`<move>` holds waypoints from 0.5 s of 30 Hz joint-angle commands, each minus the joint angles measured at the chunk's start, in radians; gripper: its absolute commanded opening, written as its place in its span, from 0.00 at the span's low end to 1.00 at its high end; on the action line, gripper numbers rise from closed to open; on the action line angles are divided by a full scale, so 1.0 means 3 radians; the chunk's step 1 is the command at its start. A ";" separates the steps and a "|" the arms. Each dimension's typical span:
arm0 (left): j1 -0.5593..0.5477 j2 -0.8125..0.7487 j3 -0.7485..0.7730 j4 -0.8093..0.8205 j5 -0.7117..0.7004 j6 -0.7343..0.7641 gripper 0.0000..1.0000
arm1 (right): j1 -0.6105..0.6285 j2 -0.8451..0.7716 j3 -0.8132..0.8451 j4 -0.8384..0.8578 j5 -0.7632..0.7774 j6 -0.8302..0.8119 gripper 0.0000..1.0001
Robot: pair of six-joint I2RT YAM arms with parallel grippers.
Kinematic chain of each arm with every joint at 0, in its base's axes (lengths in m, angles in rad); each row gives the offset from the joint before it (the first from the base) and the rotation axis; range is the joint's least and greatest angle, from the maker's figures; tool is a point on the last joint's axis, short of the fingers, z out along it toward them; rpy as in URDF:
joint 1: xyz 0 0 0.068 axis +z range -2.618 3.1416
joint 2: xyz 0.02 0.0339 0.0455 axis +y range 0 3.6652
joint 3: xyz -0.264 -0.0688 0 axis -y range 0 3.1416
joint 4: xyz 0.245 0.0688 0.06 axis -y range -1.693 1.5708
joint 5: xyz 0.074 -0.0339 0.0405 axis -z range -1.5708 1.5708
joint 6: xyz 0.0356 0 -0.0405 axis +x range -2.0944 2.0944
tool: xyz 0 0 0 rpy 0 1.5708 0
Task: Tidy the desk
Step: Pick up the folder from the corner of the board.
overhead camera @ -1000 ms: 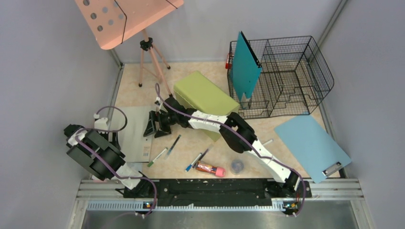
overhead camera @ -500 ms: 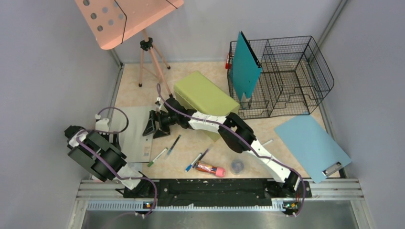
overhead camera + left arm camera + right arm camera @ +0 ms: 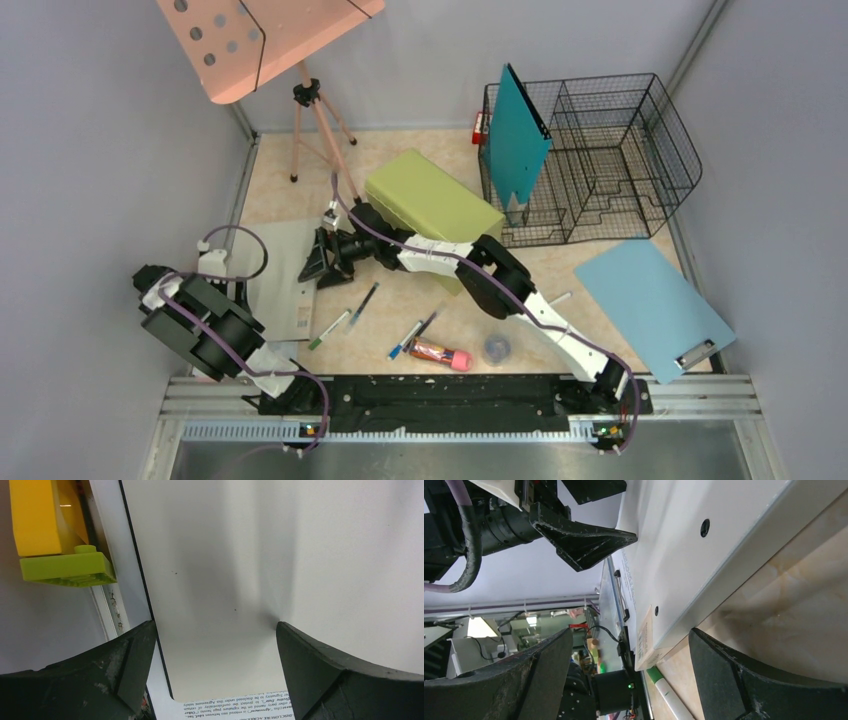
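Note:
The desk [image 3: 285, 195] is a beige marble top. A grey-white folder [image 3: 280, 275] lies flat at its left edge, with a printed sheet [image 3: 235, 707] under it. My left gripper [image 3: 236, 287] hovers over the folder [image 3: 225, 580], open and empty [image 3: 215, 650]. My right gripper [image 3: 322, 260] reaches across to the folder's right edge [image 3: 684, 580]; it is open and empty [image 3: 629, 655], its jaws astride that edge low over the desk. A green-capped pen [image 3: 669, 695] lies just beyond it.
Pens [image 3: 330, 328] [image 3: 363, 300] [image 3: 415, 335], a red tube with a pink cap and a tape roll [image 3: 497, 348] lie near the front. Olive-green box [image 3: 430, 205] at centre, wire basket [image 3: 600, 160] with teal folder [image 3: 515, 140] back right, blue clipboard [image 3: 650, 305] right, pink stand's tripod [image 3: 320, 125] back left.
My right gripper has crept a little left and back, closer to the folder's edge. The left arm has barely moved.

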 commanded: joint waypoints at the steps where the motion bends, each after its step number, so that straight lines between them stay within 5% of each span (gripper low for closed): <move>1: -0.0071 0.0184 -0.0256 -0.0852 0.0233 0.0016 0.92 | 0.0069 -0.0092 0.0169 0.0657 -0.0228 -0.0064 0.84; 15: -0.0067 0.0153 -0.0260 -0.0856 0.0212 0.0024 0.92 | 0.0103 -0.0102 0.0492 -0.1043 0.0564 -0.1286 0.83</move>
